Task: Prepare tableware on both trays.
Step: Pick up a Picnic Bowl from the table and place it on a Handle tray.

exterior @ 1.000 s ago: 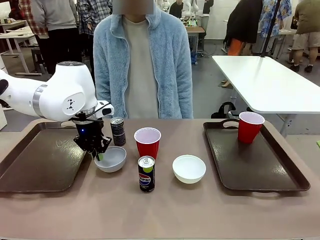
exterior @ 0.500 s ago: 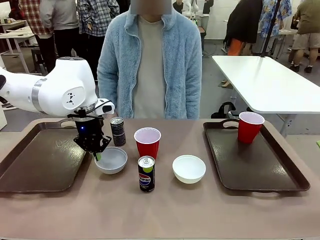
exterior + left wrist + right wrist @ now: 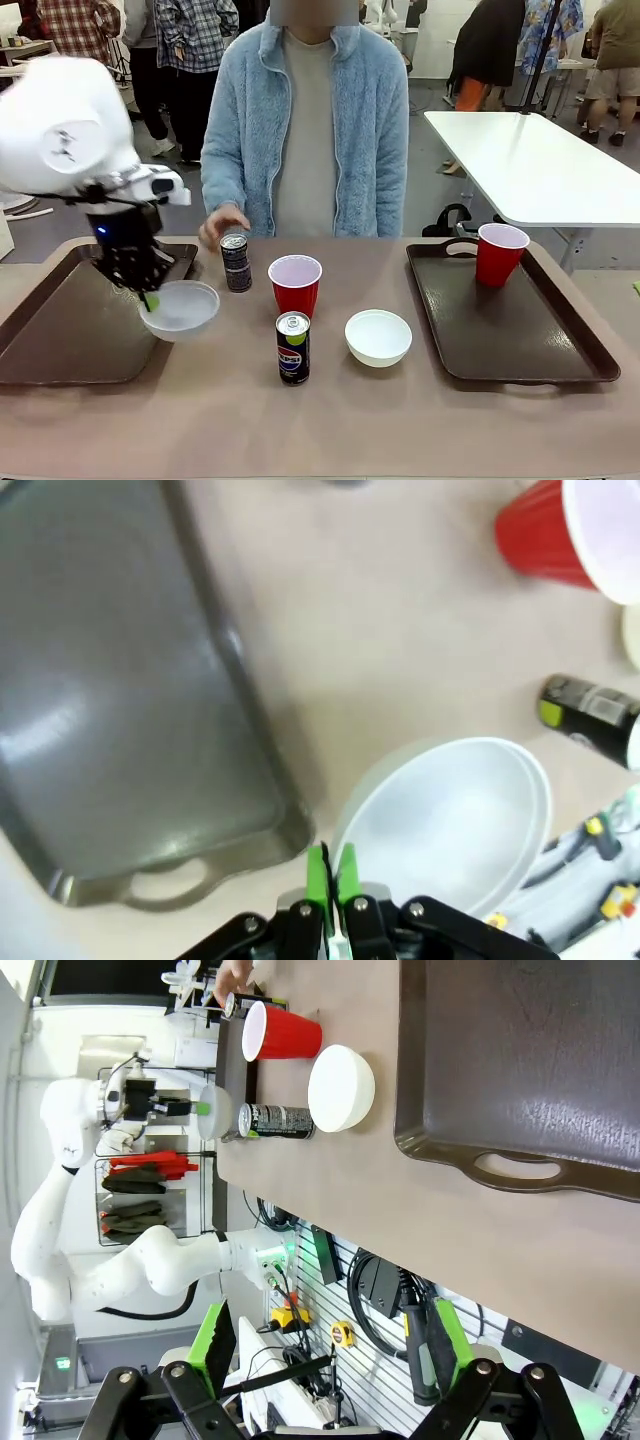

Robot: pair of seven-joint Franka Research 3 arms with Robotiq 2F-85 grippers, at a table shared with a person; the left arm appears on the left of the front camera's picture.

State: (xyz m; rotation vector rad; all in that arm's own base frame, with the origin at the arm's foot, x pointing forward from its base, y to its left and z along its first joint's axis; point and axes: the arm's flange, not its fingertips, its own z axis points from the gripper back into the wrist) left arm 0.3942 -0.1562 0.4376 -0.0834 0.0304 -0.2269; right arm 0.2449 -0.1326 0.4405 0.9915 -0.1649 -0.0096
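My left gripper [image 3: 148, 297] is shut on the rim of a shallow white bowl [image 3: 181, 308] and holds it tilted in the air above the right rim of the left tray [image 3: 60, 330]. In the left wrist view the green pads [image 3: 320, 872] pinch the bowl [image 3: 450, 820] beside the tray [image 3: 110, 710]. On the table stand a red cup [image 3: 295, 283], a near can [image 3: 292, 347], a far can [image 3: 236, 262] and a second white bowl [image 3: 378, 337]. The right tray [image 3: 520, 330] carries a red cup [image 3: 499, 253]. My right gripper [image 3: 330, 1340] is open off the table's edge, near the right tray [image 3: 540, 1060].
A person in a light blue fleece stands at the far side, one hand [image 3: 222, 222] just above the far can. A white table [image 3: 530, 165] stands behind on the right. The left tray's floor is bare.
My left gripper closed on the bowl's rim, lifted it off the table and carried it left toward the left tray. The person's hand has come down to the far can.
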